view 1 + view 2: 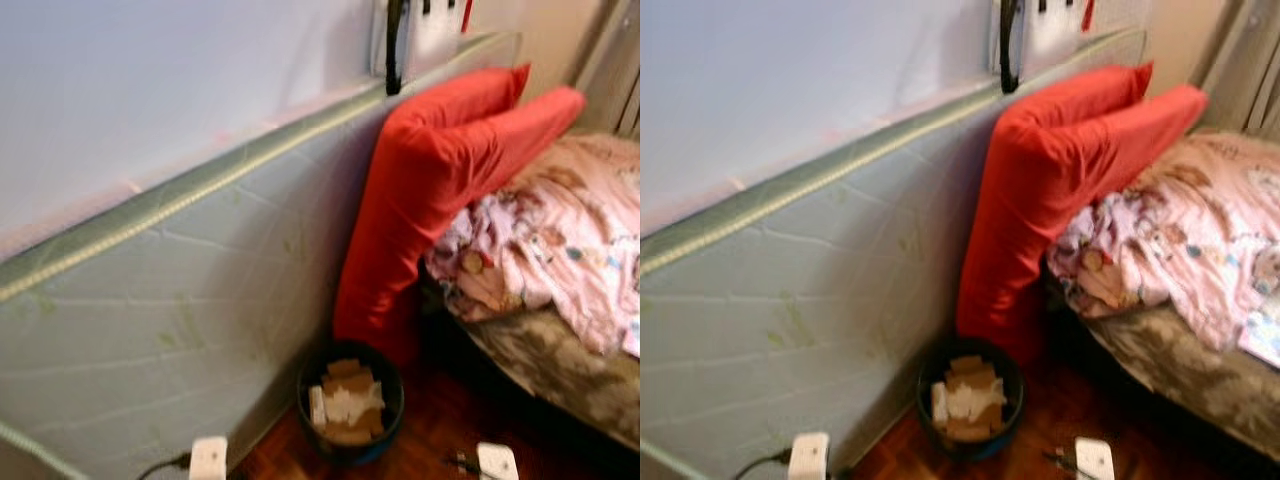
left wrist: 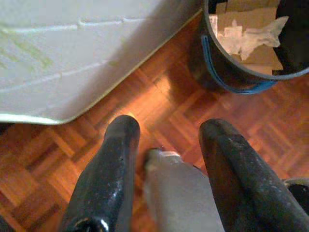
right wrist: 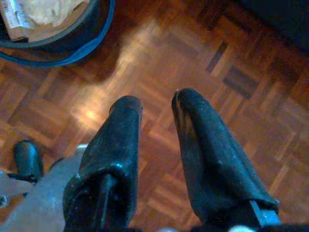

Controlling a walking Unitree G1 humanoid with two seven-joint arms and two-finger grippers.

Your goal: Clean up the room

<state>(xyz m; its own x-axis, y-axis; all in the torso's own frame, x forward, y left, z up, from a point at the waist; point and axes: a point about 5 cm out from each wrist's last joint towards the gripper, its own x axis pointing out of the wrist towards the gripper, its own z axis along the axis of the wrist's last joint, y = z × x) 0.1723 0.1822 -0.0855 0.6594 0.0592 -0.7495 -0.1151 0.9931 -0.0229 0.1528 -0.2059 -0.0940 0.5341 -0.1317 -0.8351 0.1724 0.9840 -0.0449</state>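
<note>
- The room I am to clean up centres, from where I stand, on a dark round waste bin (image 1: 350, 402) with a blue trim, sitting on the wooden parquet floor (image 2: 159, 96); I take everything else from that bin.
- The bin already holds flattened brown cardboard and crumpled white paper (image 2: 248, 34), heaped near its rim, so I judge some tidying is done.
- Above and just behind the bin, a long red cushion (image 1: 430, 170) leans against the wall and rises away toward the head of the bed.
- To the right of the bin stands a bed with a rumpled pink patterned quilt (image 1: 560, 240) bunched on it; I judge that straightening it is work left to do.
- To the left of the bin, a pale grey-green quilted mattress (image 1: 170, 300) stands on edge against the white wall, its lower corner close to the bin.
- My left gripper (image 2: 169, 140) hangs over the floor on the mattress side of the bin, fingers spread apart and holding nothing.
- My right gripper (image 3: 157, 108) hangs over bare parquet on the bed side of the bin, fingers parted and empty too.
- The parquet near the bin is glossy, reddish brown and shows no loose litter that I can make out.
- The head views are soft, so small scraps may escape me.
</note>
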